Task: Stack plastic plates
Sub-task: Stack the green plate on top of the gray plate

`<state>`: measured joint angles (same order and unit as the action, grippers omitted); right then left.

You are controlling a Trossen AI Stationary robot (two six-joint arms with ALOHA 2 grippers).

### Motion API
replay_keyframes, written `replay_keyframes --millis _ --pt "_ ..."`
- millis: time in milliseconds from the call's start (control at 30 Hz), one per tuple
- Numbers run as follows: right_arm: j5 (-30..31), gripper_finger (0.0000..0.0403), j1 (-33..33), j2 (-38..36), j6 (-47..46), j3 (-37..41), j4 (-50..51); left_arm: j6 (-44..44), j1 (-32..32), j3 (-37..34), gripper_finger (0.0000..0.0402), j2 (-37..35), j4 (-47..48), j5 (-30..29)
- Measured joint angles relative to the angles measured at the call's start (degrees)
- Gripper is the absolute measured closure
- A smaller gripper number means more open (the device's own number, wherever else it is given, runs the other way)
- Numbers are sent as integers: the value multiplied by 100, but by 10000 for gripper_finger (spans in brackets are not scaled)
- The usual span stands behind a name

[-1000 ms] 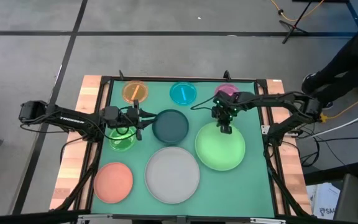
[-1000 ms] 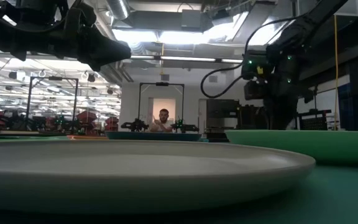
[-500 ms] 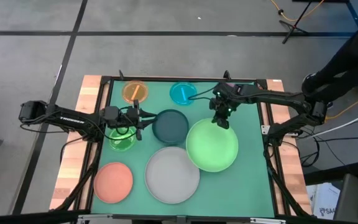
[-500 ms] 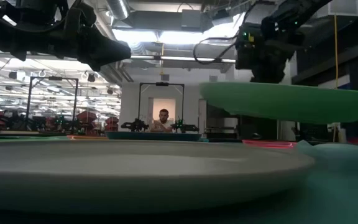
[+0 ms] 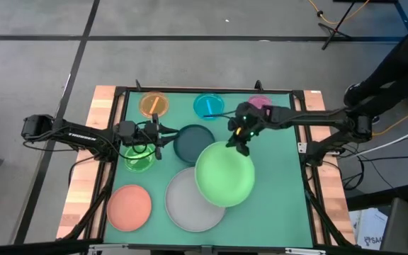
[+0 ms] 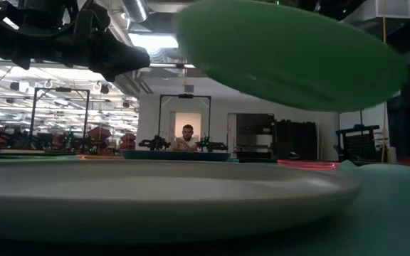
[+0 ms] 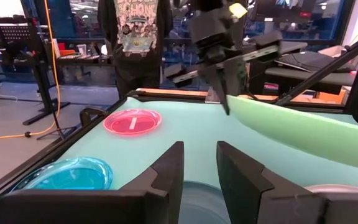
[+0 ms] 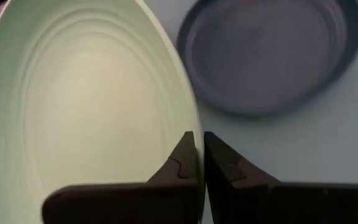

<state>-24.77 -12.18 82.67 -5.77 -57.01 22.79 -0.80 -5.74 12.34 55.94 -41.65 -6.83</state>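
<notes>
My right gripper (image 5: 241, 146) is shut on the large light green plate (image 5: 224, 175), which hangs in the air over the far right part of the grey-white plate (image 5: 190, 205). The green plate shows high up in the low view (image 6: 290, 57). My left gripper (image 5: 159, 139) stands open and level at the left, next to the dark teal plate (image 5: 194, 142) and over the small translucent green plate (image 5: 138, 159). Nothing is between its fingers (image 7: 199, 168). The salmon plate (image 5: 129, 207) lies flat at the near left. My right gripper pinches the light green plate's rim (image 8: 192, 124) at its far edge, one finger (image 8: 182, 155) on the inner face and one on the outer side. The fingers slant down from the table's far right. The plate is lifted clear and tilted, reaching away below the fingers.
Small orange (image 5: 154, 104), cyan (image 5: 208, 106) and magenta (image 5: 261, 103) plates lie in a row along the far edge. The green mat (image 5: 282, 191) is bare at the near right. A person stands beyond the far edge (image 7: 135, 37).
My right gripper has risen and swung toward the table's left and near side, tipping less steeply down. The light green plate has come up off the mat with it. The plate now hangs tilted, partly over the grey-white plate.
</notes>
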Motion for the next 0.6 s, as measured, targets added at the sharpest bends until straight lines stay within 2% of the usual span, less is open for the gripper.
replay_keyframes --millis 267,600 --pt "1010 402 771 276 -520 -2 -844 0 0 0 312 -1 0 0" --pt "1215 402 1390 1242 -903 -2 -2179 -2 0 0 312 0 0 2"
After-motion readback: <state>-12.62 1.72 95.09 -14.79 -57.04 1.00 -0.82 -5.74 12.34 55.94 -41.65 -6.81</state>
